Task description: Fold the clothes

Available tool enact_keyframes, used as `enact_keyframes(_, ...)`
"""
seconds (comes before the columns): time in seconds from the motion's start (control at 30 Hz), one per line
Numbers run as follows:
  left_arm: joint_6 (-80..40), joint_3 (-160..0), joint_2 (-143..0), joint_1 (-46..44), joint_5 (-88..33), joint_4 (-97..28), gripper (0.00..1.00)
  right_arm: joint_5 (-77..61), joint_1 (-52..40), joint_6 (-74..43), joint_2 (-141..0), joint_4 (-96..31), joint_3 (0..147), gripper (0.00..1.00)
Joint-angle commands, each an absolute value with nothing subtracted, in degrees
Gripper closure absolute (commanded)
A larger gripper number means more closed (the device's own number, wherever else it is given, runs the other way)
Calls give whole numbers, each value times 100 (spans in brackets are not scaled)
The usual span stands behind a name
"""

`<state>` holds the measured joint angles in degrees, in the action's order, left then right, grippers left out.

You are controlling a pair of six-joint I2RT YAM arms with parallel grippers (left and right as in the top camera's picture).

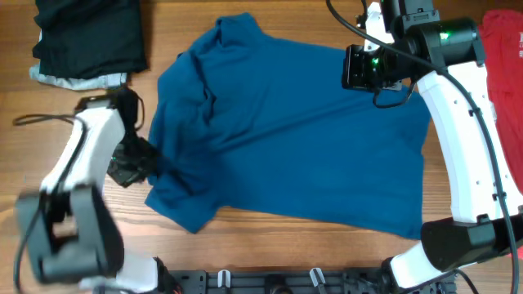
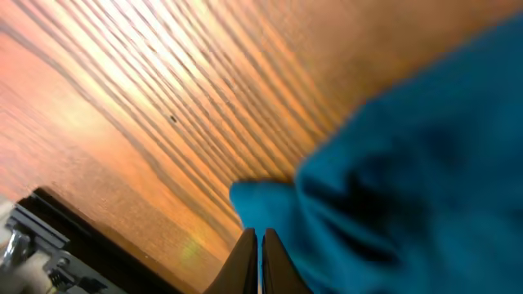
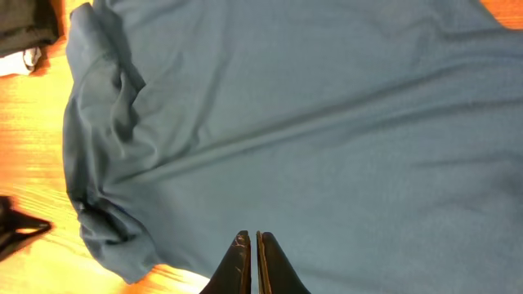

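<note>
Nearest the worktop's [image 1: 270,241] front edge, your left claw [image 2: 256,235] was clenched, tips just short of a bunched sleeve of the blue shirt [image 1: 302,139]; no cloth was pinched. The shirt lay soft and wrinkled across the middle, long axis left to right, stretching rightward from that claw. Your right claw [image 3: 251,238] was clenched, empty, over its far side. Black pieces [image 1: 90,33] sat at the far-left corner, a red shirt [image 1: 502,57] far-right.

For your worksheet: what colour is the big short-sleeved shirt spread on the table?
Plain deep blue cloth shirt; clearest overhead.
</note>
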<state>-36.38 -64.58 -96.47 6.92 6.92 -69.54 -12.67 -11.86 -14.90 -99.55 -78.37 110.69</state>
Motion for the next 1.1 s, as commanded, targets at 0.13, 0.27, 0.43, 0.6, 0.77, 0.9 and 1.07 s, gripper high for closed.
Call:
enact_keyframes(0.13, -3205, -6458, -8464, 104, -425, -6392, 96, -1205, -1203, -1522, -10261, -7738, 11010, 94)
enact_keyframes(0.27, -3170, -6055, -9074, -27, -886, -6001, 96, -1203, -1205, -1516, -10401, -7765, 11010, 95)
enact_keyframes(0.43, -3015, -5815, -9867, -231, -941, -5586, 96, -1205, -1205, -1505, -10427, -7793, 11010, 95)
enact_keyframes(0.6, -3024, -5811, -10565, -169, -934, -5520, 96, -1201, -1205, -1494, -10427, -7966, 11010, 95)
enact_keyframes(0.77, -3024, -5664, -10770, 69, -655, -5365, 96, -1203, -1205, -1452, -10427, -8066, 11010, 96)
enact_keyframes(0.9, -3055, -5186, -10772, 565, -355, -5172, 96, -1201, -1205, -1382, -10427, -8112, 11010, 96)
enact_keyframes(1.07, -3218, -5085, -10770, 1586, -224, -5146, 96, -1201, -1205, -1347, -10427, -8112, 11010, 96)
